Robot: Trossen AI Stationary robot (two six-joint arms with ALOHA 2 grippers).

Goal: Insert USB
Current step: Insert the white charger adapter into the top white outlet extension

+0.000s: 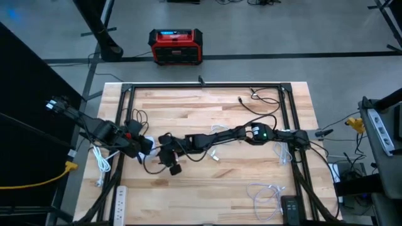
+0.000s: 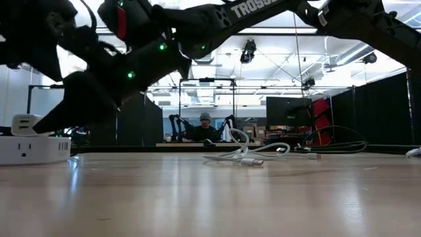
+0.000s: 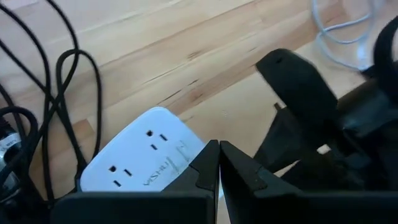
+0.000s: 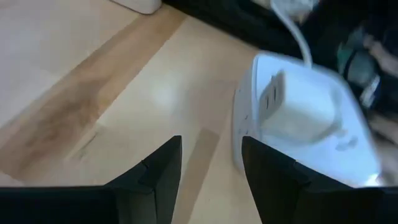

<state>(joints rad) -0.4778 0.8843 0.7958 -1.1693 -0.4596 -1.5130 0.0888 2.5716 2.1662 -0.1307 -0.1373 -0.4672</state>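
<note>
The USB charger block (image 4: 298,115), white and boxy, sits atop the white outlet hub, which has a pale cord running off its far side, just ahead of our right pincer (image 4: 211,168). That pincer's fingers are spread, with bare wood showing between them and nothing held; the hub's near edge lies just beyond the tips.

Right beside it, our left pincer (image 3: 219,165) has its fingers pressed together with nothing between them, the tips hovering well above the hub. From above, both pincers meet at the left-hand part of the counter (image 1: 207,100), over the hub (image 1: 146,145).

As for progress, we judge the task to be in its late stage: the block looks seated on the hub, though the right wrist view is blurred, so we would not swear that it is pushed fully home. What is left, as we read it, is a final check or push, then drawing the arms clear.

Farther from the pincers, a loose white cable (image 2: 247,157) with its plug lies mid-counter, and more white cables (image 1: 267,194) lie coiled towards the right arm's base.
</note>
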